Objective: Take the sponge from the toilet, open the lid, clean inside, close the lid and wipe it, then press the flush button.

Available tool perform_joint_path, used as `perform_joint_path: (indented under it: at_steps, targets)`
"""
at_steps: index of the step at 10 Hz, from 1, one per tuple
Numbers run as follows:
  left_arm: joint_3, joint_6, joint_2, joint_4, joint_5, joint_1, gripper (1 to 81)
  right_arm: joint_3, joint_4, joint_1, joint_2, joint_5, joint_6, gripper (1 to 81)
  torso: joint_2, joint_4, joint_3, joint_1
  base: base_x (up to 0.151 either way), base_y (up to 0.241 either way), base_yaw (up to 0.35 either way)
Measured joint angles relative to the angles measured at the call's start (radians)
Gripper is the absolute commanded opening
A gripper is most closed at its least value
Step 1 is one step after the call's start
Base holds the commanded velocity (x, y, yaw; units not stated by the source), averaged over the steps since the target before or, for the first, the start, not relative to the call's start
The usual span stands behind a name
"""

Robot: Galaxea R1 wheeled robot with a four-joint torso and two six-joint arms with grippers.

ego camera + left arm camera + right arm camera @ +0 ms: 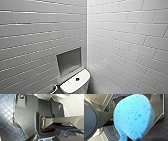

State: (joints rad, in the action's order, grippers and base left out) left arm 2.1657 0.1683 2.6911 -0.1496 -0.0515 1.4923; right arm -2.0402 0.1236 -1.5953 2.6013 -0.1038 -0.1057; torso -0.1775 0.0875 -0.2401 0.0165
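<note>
**A:** What sits closest to the lens?

**B:** The sponge (134,117). It is bright blue with darker pores and sits right up against the right wrist camera. The right end effector (132,138) grips it by its narrowed end, and the rest of the pad bulges out beyond.

**A:** And past the sponge?

**B:** A floor (160,130) of small dark blue square tiles.

**A:** The left end effector (45,138)?

**B:** It is by the dark wrist plate, and I cannot tell whether it is open or closed. A thin blue cable (31,127) loops across the plate. Beyond it are the same blue floor and some white wall tile.

**A:** Where is the toilet (71,87)?

**B:** In the head view it is at 6 o'clock, where the white tank is cut off by the picture's edge. The flush button (77,79) is a dark round spot in the middle of the tank top.

**A:** What surrounds it?

**B:** A recessed niche (69,61) is set in the wall at 11 o'clock from the tank, just above it. A shiny metal fitting (53,89) is at 8 o'clock, beside the tank. Both walls (125,37) are white brick-pattern tile, and they meet in a corner that runs up toward 12 o'clock.
</note>
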Motion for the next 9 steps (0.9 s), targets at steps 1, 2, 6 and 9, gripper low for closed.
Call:
perform_joint_path:
  at_steps: [1,2,6,9]
  targets:
    - [-0.079,0.000,-0.055,0.000,0.001,-0.022,81.1,0.063,0.002,0.001,-0.035,-0.007,0.001,1.0,0.000,0.000,0.000,0.000,0.000,0.000,0.000]
    - [-0.159,0.000,-0.113,0.000,0.002,-0.050,81.1,0.119,0.002,0.001,-0.076,-0.015,0.001,1.0,0.000,0.000,0.000,0.000,0.000,0.000,0.000]
    - [-0.511,-0.006,-0.337,0.000,0.048,-0.210,81.1,0.204,0.007,0.000,-0.156,-0.062,0.003,1.0,0.000,0.000,-0.047,0.000,0.000,0.000,0.000]
    - [-0.650,-0.039,-0.434,-0.007,0.107,-0.421,81.1,0.223,0.007,0.000,-0.157,-0.065,0.004,1.0,0.001,0.000,-0.101,0.001,0.000,0.000,0.000]
